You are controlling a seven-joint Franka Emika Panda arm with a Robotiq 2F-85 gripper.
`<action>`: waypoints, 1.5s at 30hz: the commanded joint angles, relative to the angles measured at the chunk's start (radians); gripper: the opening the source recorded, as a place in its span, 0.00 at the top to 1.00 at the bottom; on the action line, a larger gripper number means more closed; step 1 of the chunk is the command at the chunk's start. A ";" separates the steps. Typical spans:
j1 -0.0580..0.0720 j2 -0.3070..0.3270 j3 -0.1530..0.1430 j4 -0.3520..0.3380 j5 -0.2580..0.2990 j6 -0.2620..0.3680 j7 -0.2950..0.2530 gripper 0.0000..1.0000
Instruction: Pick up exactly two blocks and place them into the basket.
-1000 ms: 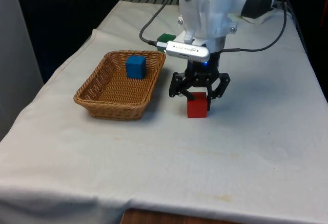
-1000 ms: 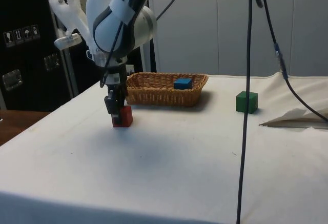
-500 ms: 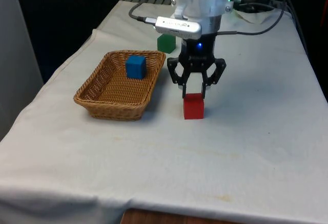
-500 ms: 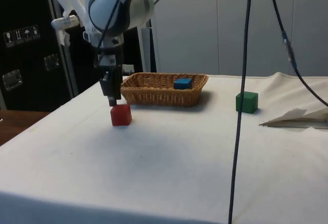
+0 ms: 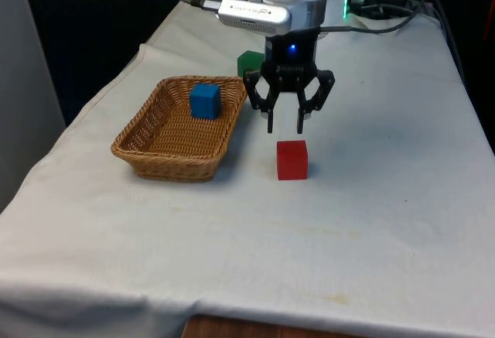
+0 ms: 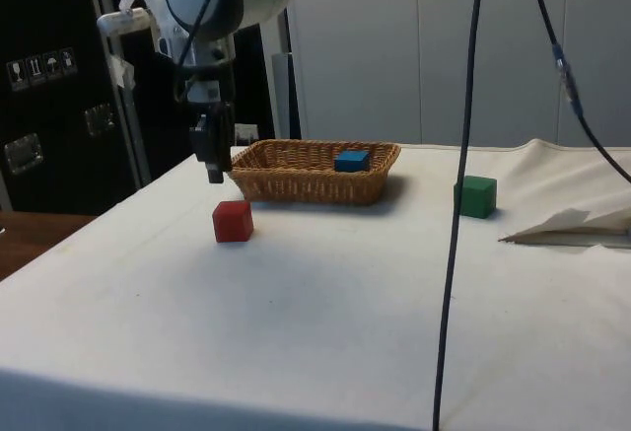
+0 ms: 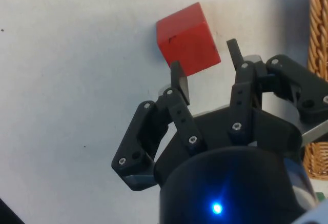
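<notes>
Front view: gripper (image 5: pixel 285 131) hangs above the red block (image 5: pixel 292 159), fingers spread, nothing between them. Red block sits flat on the cloth, just beside the basket (image 5: pixel 139 139) on the front view's right. Blue block (image 5: pixel 205 100) lies inside the basket, toward its far end. Green block (image 5: pixel 248 63) stands beyond the basket, partly behind the gripper. Risk as I judge it: one block is in, so one more is wanted (a third would spoil the count). Second risk: the gripper looks set a little toward the basket from the red block, so a straight descent could land a finger on its top face and push it.

Side view: gripper (image 6: pixel 213 173) clear of the red block (image 6: pixel 233 221), air between them. Basket rim (image 6: pixel 296 169) stands near; a carry kept low could clip the wicker. Green block (image 6: pixel 476 195) well apart. Broad bare cloth on the near side, room to move.

Wrist view: red block (image 7: pixel 187 39) lies past the fingertips (image 7: pixel 179 82), turned askew to the jaws, so a corner pinch may twist it. Wicker (image 7: pixel 318 55) close by.
</notes>
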 commanded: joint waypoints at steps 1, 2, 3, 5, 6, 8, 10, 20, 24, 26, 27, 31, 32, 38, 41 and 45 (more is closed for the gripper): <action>0.000 0.001 0.000 0.004 -0.002 -0.008 -0.001 1.00; 0.000 0.000 0.000 0.000 0.000 0.000 0.000 1.00; 0.000 0.001 0.000 0.004 -0.001 -0.008 -0.001 1.00; 0.000 0.002 0.001 0.004 0.000 -0.006 -0.001 1.00; -0.001 0.004 0.002 0.005 0.001 -0.005 -0.001 1.00; -0.002 0.007 0.006 0.007 0.004 -0.002 -0.002 1.00; -0.004 0.012 0.010 0.010 0.009 -0.002 -0.003 1.00; -0.008 0.022 0.018 0.017 0.033 -0.002 -0.013 1.00; -0.010 0.024 0.021 0.021 0.037 -0.005 -0.014 1.00; -0.011 0.026 0.022 0.024 0.039 -0.007 -0.014 1.00; -0.012 0.027 0.023 0.026 0.040 -0.008 -0.014 1.00; -0.003 0.030 0.014 0.027 0.031 -0.002 -0.003 0.75; -0.013 0.033 0.024 0.036 0.045 -0.013 -0.015 0.75; -0.013 0.037 0.023 0.043 0.053 -0.019 -0.019 0.12; -0.004 0.035 0.014 0.037 0.044 -0.011 -0.010 0.00; -0.013 0.039 0.023 0.046 0.056 -0.023 -0.021 0.00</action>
